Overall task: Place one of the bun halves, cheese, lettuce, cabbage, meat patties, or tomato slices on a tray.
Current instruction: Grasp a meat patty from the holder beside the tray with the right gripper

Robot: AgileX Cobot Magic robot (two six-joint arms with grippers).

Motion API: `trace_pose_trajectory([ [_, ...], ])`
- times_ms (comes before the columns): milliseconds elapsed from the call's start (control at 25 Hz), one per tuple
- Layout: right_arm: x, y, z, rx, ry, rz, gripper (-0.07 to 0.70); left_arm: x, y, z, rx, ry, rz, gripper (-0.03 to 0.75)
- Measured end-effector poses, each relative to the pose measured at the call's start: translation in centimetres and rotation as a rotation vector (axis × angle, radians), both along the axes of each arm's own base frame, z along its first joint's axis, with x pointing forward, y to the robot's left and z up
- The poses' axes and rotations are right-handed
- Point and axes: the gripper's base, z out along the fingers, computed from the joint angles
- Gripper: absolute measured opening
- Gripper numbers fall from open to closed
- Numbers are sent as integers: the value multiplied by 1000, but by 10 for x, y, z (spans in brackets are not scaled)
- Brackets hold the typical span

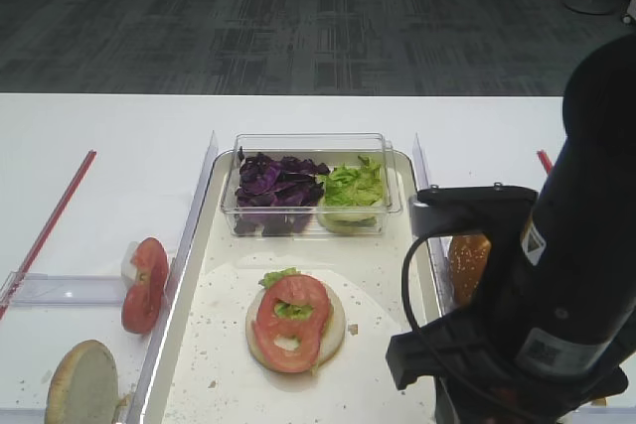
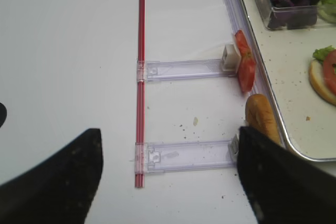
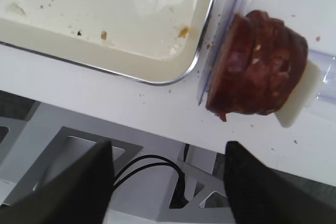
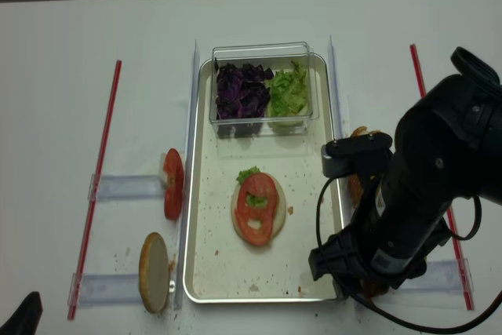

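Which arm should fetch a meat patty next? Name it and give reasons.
Right. Its open pincer hangs empty just short of the meat patties stacked beside the tray; the left pincer sits across the table.

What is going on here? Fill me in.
A two-armed robot is building a burger on the tray. A bun half already lies there with lettuce and tomato slices on it. The right gripper hangs open and empty near the meat patties standing just outside the tray's corner, probably the next pick. The left gripper is open and idle over the table's left side.
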Motion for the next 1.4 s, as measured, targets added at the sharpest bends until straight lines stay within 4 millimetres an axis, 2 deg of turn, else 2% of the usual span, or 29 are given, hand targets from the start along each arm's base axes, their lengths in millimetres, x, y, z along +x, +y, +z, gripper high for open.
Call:
trace_pose_trajectory([
  [200,5,0,4,-11,-27,-19,472,0,0,0,0,0,0,493],
  [560,23,-10,-5,0,35,-114,447,0,0,0,0,0,0,493],
  [1000,31,-3,-26,-13,86,-102,421,0,0,0,0,0,0,493],
  [1400,34,-1,-34,-24,96,-101,416,0,0,0,0,0,0,493],
])
